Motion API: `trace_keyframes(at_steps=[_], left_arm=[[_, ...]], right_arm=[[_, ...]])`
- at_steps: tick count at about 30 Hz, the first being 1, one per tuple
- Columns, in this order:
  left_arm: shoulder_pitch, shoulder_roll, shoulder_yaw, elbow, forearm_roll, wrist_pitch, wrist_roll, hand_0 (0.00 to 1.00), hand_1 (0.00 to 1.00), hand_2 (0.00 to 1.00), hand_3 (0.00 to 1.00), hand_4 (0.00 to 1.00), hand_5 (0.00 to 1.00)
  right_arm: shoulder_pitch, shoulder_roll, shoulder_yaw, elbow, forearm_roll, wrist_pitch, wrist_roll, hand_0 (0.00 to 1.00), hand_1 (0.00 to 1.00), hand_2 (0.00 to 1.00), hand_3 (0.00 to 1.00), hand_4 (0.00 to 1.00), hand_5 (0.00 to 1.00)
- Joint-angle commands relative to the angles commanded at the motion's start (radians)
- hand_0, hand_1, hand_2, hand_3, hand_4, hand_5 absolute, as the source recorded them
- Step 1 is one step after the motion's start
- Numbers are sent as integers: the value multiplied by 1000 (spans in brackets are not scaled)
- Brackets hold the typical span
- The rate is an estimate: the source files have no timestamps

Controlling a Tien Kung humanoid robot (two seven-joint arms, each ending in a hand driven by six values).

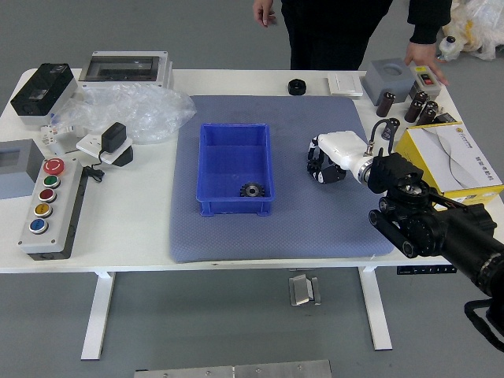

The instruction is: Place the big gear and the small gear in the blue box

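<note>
Gear [252,190], dark and toothed, lies inside the blue box [236,206], in its near right part; whether it is the big one or the small one I cannot tell. The box stands open on a grey-blue mat [213,244] spread over the white tabletop [126,228], left of the mat's middle. To the right of the box and well apart from it, the robot's right hand [325,164], with its white back and black parts, points mostly level to the left, low over the mat. I cannot tell whether it is apart, together or clamped on something, since its own back and the dark parts below hide that. The black right arm [437,228] reaches in from the right, just in front of a yellow and white box [450,161]. On the far side, a black ring-shaped thing [297,87] lies by the mat's edge, with a white flat piece [345,84] to its right. Farther right are a grey block [388,80] and some dark upright cylinders [385,103]. On the left, a panel with coloured buttons [55,213] lies toward the near side, and crumpled clear plastic [134,112] lies farther off, before a grey case with a dark top [122,69]. Beyond the tabletop stands a person in dark clothes [335,31]; one of the person's hands [264,11] hangs loose, while the other [426,60] is down at the far right, by a small grey device [425,81]
</note>
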Motion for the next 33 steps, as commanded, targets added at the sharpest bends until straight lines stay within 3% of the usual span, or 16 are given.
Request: trace_keyframes(at_steps=[13,17,18,26,33], left_arm=[[0,0,-1,0,-1,0,0,853,822,805,828,673,306],[0,0,-2,0,0,0,0,853,822,805,828,673,306],[0,0,-2,0,-1,0,0,853,823,805,828,674,307],[0,1,-2,0,-1,0,0,853,822,805,828,675,306],[0,1,-3,0,-1,0,0,853,822,805,828,674,307]], right_arm=[[4,-4,-2,0,10,-1,1,521,388,447,535,659,246],[3,-4,-4,-6,9,10,-3,521,388,447,535,659,246],[3,-3,-5,-7,9,14,-5,511,390,452,581,724,268],[2,-3,-17,-9,8,52,-14,499,388,453,595,732,305],[3,-4,-25,-7,16,56,-12,505,386,449,578,697,306]])
